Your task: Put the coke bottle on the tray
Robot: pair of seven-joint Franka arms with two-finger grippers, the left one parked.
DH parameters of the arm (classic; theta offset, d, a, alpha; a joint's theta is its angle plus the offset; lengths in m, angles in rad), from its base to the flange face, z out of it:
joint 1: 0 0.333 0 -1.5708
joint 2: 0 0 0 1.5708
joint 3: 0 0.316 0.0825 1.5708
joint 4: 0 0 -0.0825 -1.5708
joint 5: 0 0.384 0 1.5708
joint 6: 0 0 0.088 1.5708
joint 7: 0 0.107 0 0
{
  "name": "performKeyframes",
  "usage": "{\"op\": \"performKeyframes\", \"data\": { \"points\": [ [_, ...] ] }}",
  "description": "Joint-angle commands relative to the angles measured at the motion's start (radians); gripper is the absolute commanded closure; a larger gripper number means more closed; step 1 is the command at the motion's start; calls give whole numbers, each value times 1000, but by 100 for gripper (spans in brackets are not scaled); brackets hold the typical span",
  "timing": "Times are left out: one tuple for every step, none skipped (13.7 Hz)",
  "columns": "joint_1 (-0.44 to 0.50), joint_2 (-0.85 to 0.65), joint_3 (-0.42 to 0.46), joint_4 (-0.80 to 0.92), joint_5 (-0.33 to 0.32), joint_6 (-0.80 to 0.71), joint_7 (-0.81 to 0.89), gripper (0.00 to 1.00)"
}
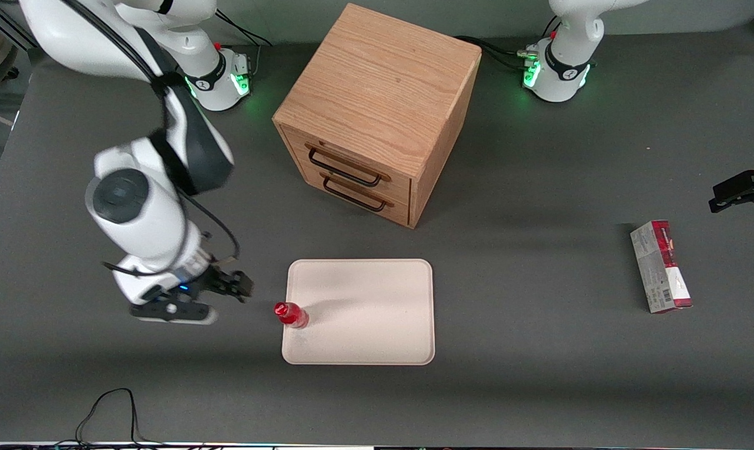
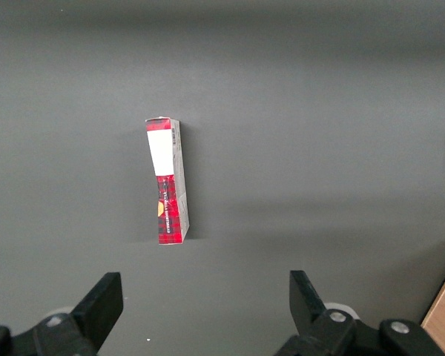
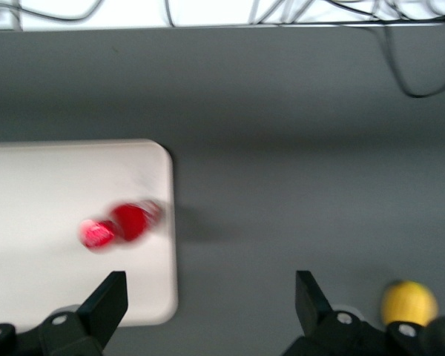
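Evidently the placing step is done or nearly so. Largest in the front view is the wooden two-drawer cabinet [image 1: 380,112], at twelve o'clock from the tray [image 1: 377,294]. The tray lies flat on the dark table [image 1: 539,375]. Standing upright just inside the tray's rim nearest the working arm, the coke bottle [image 1: 291,314] shows its red cap; the right wrist view confirms the coke bottle [image 3: 119,224] on the tray [image 3: 52,185] near its edge.

Risk: the bottle is slim, tall and close to the rim, so a brush from the arm could topple it or roll it off.

Pose: the right arm reaches down with its wrist high over the table; the gripper [image 1: 230,289] hangs beside the tray at the bottle's nine o'clock, apart from it, fingers spread and holding nothing. A red-and-grey carton [image 1: 661,267] lies toward the parked arm's end, and a yellow lump [image 3: 408,302] sits near the gripper.
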Motion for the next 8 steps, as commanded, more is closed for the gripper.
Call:
{"op": "performKeyframes", "data": {
  "points": [
    [16,-251,-135,-220,110,-72,-212,0],
    [16,-314,-174,-251,140,-109,-265,0],
    [16,-372,-215,-283,165,-138,-302,0],
    [15,-419,-248,-309,185,-160,-332,0],
    [15,-469,-275,-341,194,-181,-365,0],
    [13,-524,-298,-381,196,-192,-383,0],
    [12,-567,-308,-413,196,-194,-385,0],
    [9,-588,-308,-424,196,-197,-385,0]
  ]
}}
